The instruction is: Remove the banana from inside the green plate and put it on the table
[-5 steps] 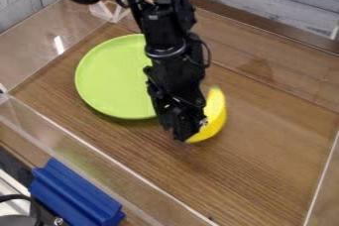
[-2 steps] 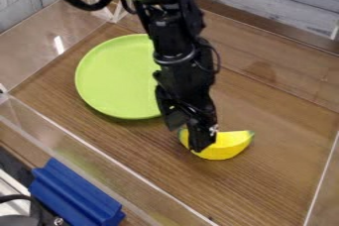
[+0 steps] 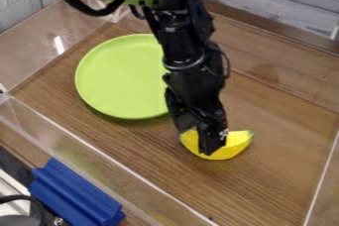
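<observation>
We see a brown wooden table (image 3: 272, 101) with clear walls around it. At about ten o'clock sits one green plate (image 3: 113, 76), round and with nothing in it. At five o'clock lies one yellow banana (image 3: 225, 148), flat on the wood just beside the plate. One gripper (image 3: 208, 141) points down right over the banana. Its fingers look to be closing around it, so we think it is taking hold. One blue thing (image 3: 73, 200) sits at seven o'clock.
</observation>
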Tool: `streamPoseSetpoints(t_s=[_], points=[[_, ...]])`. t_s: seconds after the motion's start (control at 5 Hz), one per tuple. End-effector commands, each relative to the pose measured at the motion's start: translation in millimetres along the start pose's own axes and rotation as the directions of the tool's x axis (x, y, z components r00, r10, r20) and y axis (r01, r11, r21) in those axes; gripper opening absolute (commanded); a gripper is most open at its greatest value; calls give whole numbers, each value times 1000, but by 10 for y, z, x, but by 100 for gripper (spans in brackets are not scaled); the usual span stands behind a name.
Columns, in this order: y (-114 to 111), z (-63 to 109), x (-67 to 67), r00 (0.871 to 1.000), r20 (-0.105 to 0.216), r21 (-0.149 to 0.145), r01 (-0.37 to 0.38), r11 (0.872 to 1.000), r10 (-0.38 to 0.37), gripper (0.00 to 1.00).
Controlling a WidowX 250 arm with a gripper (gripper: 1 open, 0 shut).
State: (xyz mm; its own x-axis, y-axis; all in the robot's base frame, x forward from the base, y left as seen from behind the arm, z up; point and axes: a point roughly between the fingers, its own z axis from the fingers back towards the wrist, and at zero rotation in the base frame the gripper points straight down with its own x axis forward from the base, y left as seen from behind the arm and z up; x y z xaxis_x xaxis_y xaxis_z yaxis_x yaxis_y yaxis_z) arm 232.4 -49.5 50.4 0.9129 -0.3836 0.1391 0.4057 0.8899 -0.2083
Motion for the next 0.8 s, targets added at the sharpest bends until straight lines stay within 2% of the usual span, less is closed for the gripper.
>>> streamPoseSetpoints(t_s=[0.0,0.6], points=[[-7,-6,72,1000,29,7,8,1000,-8,100],[30,-157,156,999,50,10,-2,1000,1,100]])
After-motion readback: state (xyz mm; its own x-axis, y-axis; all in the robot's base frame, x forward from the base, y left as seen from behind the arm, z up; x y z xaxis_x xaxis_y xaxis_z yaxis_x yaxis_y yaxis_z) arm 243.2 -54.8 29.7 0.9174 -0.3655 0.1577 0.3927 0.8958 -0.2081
